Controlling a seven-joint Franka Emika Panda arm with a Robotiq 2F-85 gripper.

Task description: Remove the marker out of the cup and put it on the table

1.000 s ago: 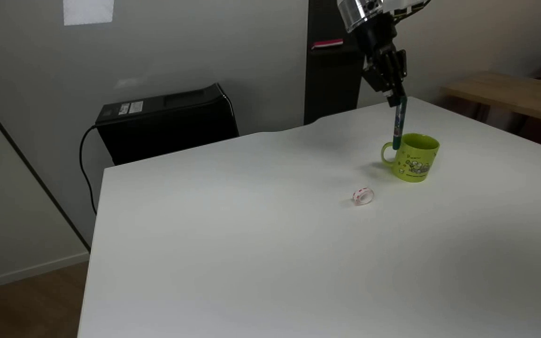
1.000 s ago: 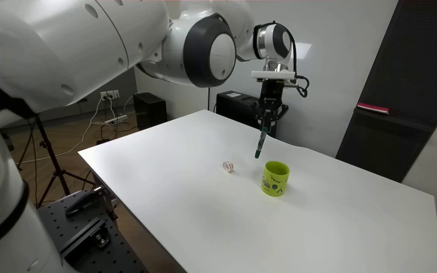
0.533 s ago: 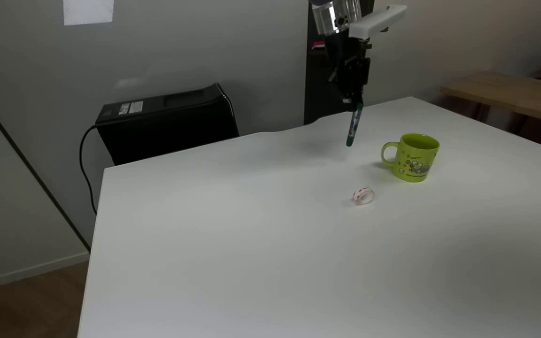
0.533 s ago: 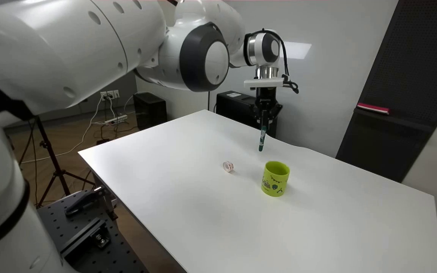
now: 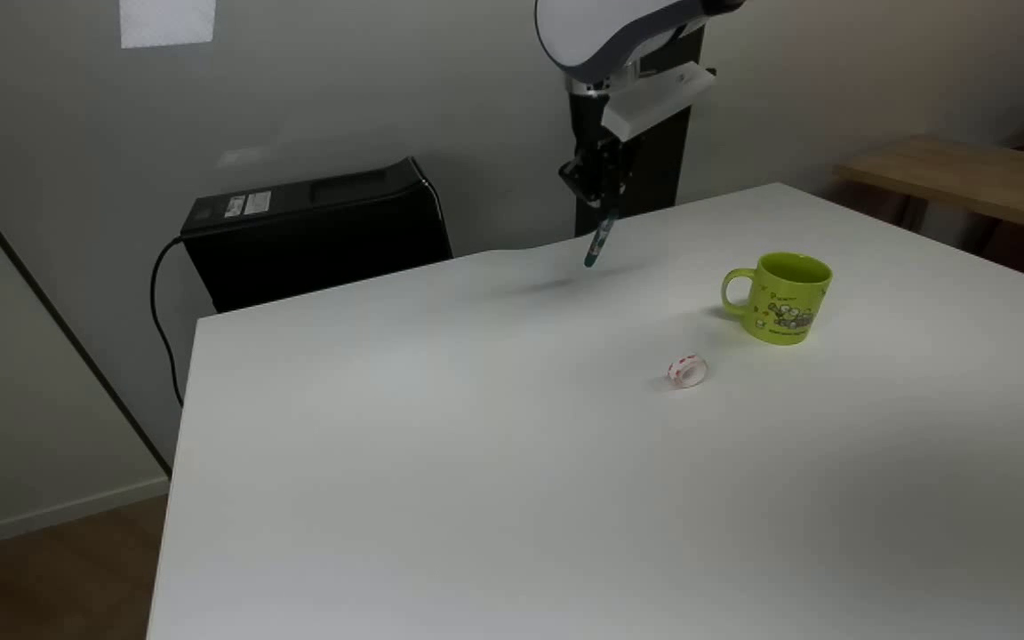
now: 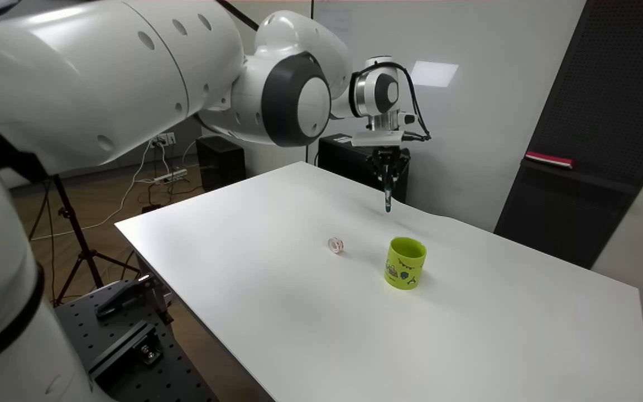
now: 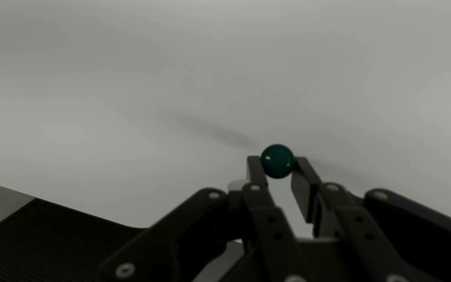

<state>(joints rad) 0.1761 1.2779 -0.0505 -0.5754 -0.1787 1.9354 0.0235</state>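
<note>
Between nine and ten o'clock from lime-green round mug (image 5: 786, 302) in an exterior view: black pincer (image 7: 277, 161) grips slim dark-green marker (image 5: 599, 242) above white surface (image 5: 441, 427). If released too high, may roll off.

marker (image 7: 277, 161): glossy | cup (image 5: 786, 307): smooth | table (image 5: 441, 462): smooth | side table (image 5: 965, 178): wood | arm (image 6: 210, 61): glossy

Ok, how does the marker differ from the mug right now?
The marker is slim with dark green ends; the mug is wider, lime green and handled.
The marker hangs tilted above the white table, the jaws shut on it; the mug stands upright on that table.
Both show green.
</note>
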